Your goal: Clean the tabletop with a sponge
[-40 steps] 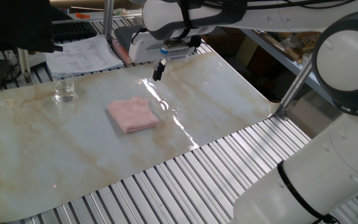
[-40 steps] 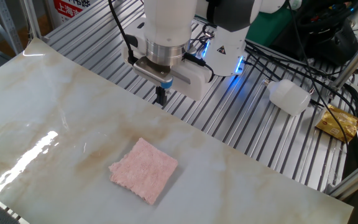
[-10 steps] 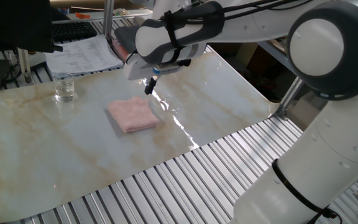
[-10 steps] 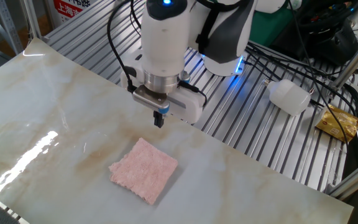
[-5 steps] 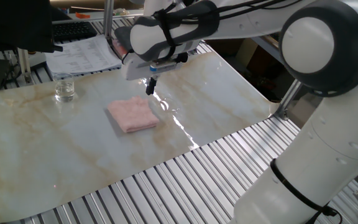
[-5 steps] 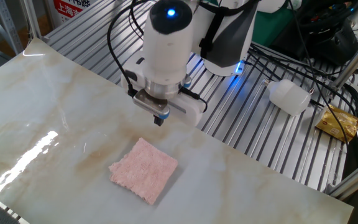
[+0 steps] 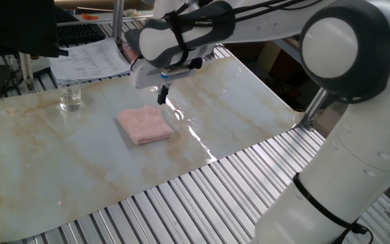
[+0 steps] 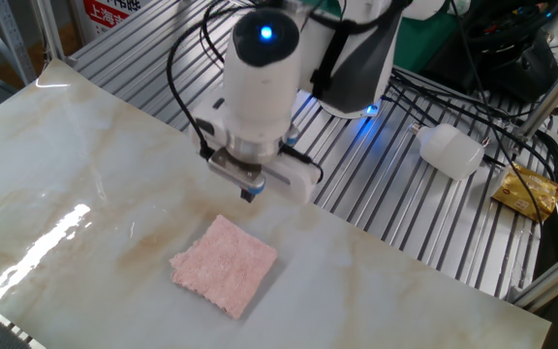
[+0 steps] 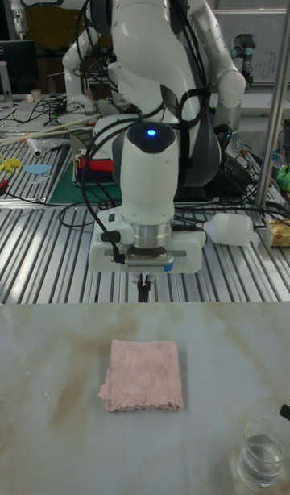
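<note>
The pale pink sponge (image 7: 144,125) lies flat on the marble-look tabletop (image 7: 80,163), free of any grip. My gripper (image 7: 160,97) hangs a little above the sheet, just beyond the sponge's far corner, its two dark fingers pressed together with nothing between them. From the other fixed view the gripper (image 8: 249,194) points down near the tabletop's (image 8: 85,145) edge, short of the sponge (image 8: 226,265). The tall fixed view shows the gripper (image 9: 142,289) over the far border of the tabletop (image 9: 48,350), directly behind the sponge (image 9: 143,374).
A clear glass (image 7: 70,96) with some water stands on the sheet toward one corner, also the glass (image 9: 262,455). Ribbed metal slats (image 7: 202,190) surround the sheet. A white bottle (image 8: 450,150) and a yellow packet (image 8: 528,191) lie on the slats by the robot base.
The gripper has come from over the sheet's far edge toward the sponge and dropped lower, with only a small shift in the last second. The sponge has stayed put.
</note>
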